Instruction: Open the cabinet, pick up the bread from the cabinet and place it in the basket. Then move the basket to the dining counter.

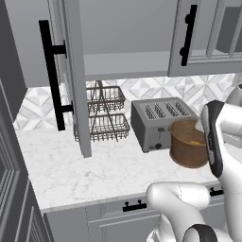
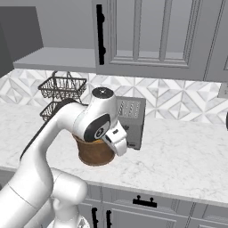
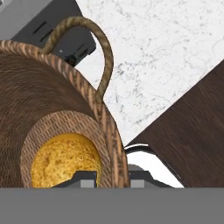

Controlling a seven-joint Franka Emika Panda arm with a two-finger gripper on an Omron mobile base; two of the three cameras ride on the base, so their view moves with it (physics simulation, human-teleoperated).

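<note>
The round brown woven basket (image 1: 188, 150) (image 2: 94, 154) (image 3: 52, 100) stands on the white marbled counter in front of the toaster. The golden bread (image 3: 64, 161) (image 1: 194, 142) lies on its bottom. In the hand view my gripper (image 3: 113, 177) looks down into the basket, its two fingertips (image 3: 86, 177) set on either side of the near rim and shut on it, below the looped handle (image 3: 104, 52). The cabinet (image 1: 75, 71) (image 2: 147, 35) hangs above, its left door swung open toward me. The dining counter is out of view.
A grey toaster (image 1: 158, 123) (image 2: 131, 118) stands right behind the basket. A black two-tier wire rack (image 1: 101, 116) (image 2: 60, 91) is to its left under the open cabinet. Grey drawers (image 1: 134, 208) run below the counter's front edge; dark floor (image 3: 188, 131) lies beyond it.
</note>
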